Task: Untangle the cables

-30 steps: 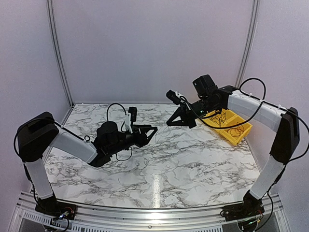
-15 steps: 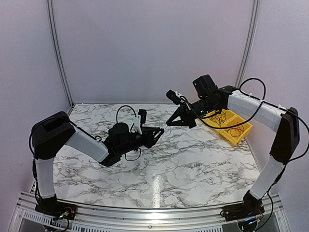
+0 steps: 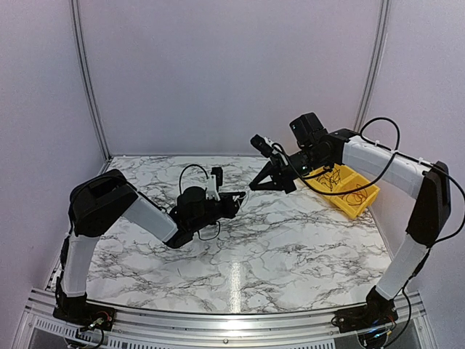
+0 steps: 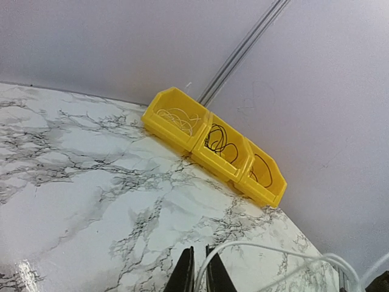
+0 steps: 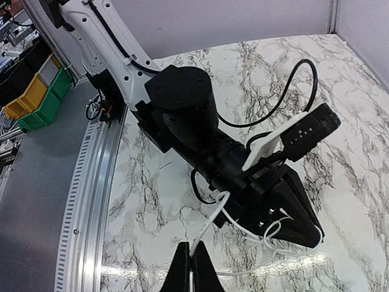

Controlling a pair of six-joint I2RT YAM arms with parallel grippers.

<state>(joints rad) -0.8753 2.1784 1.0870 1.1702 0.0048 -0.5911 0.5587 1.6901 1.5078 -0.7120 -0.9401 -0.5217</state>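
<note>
Sliding in from 9 o'clock, the left arm (image 3: 145, 214) has come across the table (image 3: 305, 240) toward the middle. Its left gripper (image 3: 237, 198) has squeezed nearly shut. It now sits close to the right gripper (image 3: 253, 186), on that one's 8 o'clock side. Both are a little toward 12 o'clock from the middle of the table.

A thin white cable (image 5: 211, 220) runs between them. The right gripper is clenched on one part of it. The left gripper looks pinched on another part. So both seem to have the same cable now, and I think they could pull apart to open its loops.

More cables (image 4: 219, 141) lie in the yellow bins (image 4: 173, 135) at 2 o'clock.
</note>
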